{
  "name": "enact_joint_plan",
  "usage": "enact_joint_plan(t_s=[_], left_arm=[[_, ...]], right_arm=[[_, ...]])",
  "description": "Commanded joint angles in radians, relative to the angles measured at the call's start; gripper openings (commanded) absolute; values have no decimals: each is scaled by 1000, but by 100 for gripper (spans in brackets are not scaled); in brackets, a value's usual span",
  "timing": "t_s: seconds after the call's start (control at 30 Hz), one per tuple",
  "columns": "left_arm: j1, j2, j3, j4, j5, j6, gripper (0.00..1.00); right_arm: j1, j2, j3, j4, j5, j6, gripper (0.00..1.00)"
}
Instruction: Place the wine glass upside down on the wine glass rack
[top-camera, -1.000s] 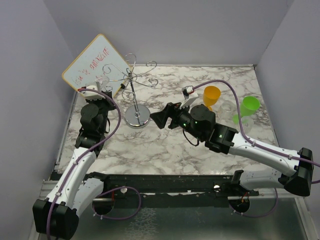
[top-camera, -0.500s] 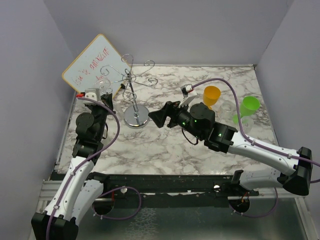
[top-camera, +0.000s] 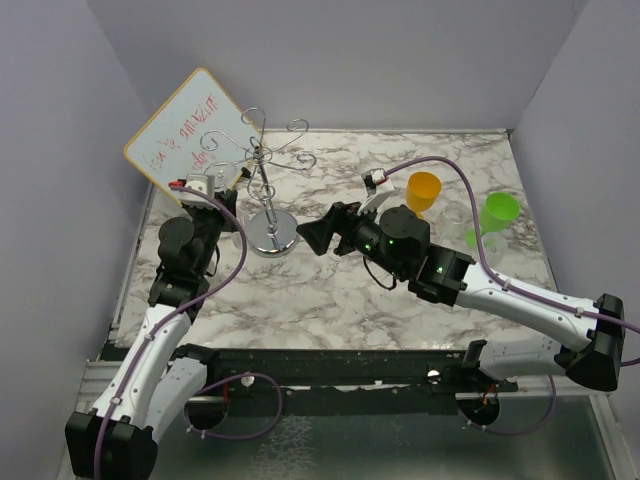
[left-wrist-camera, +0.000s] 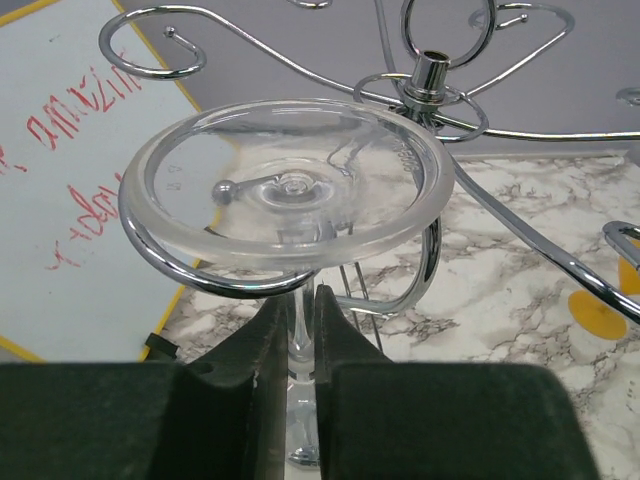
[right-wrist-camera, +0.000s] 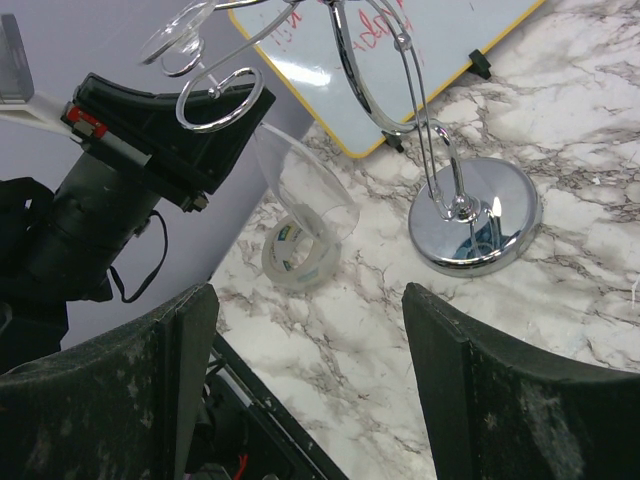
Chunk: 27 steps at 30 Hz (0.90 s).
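The clear wine glass is upside down. Its round foot lies on a curled wire arm of the chrome wine glass rack. My left gripper is shut on the stem just below that arm. In the right wrist view the glass bowl hangs under the left gripper, above the table. The rack's mirror disc base stands at the back left of the table and also shows in the right wrist view. My right gripper is open and empty, high over the table just right of the base.
A clear tape roll lies under the hanging bowl. A whiteboard leans at the back left. An orange glass, a clear glass and a green glass stand at the back right.
My left gripper swung left with the glass, then came back right toward the rack. The rack's wire arms shifted slightly. The right arm has not moved.
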<state>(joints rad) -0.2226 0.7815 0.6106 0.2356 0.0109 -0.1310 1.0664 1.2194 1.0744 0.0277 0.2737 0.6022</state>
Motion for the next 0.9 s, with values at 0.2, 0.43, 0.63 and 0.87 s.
enact_joint_plan(t_s=[0.2, 0.43, 0.63, 0.87], left_arm=[[2, -90, 44, -187, -33, -91, 59], [2, -178, 113, -481, -78, -145, 77], [2, -328, 165, -681, -83, -202, 96], [2, -442, 228, -741, 10, -125, 99]], right_arm=[[-3, -3, 17, -26, 0, 13, 79], [-3, -30, 25, -102, 18, 4, 80], [-4, -63, 47, -228, 82, -40, 82], [-34, -5, 178, -523, 331, -106, 82]])
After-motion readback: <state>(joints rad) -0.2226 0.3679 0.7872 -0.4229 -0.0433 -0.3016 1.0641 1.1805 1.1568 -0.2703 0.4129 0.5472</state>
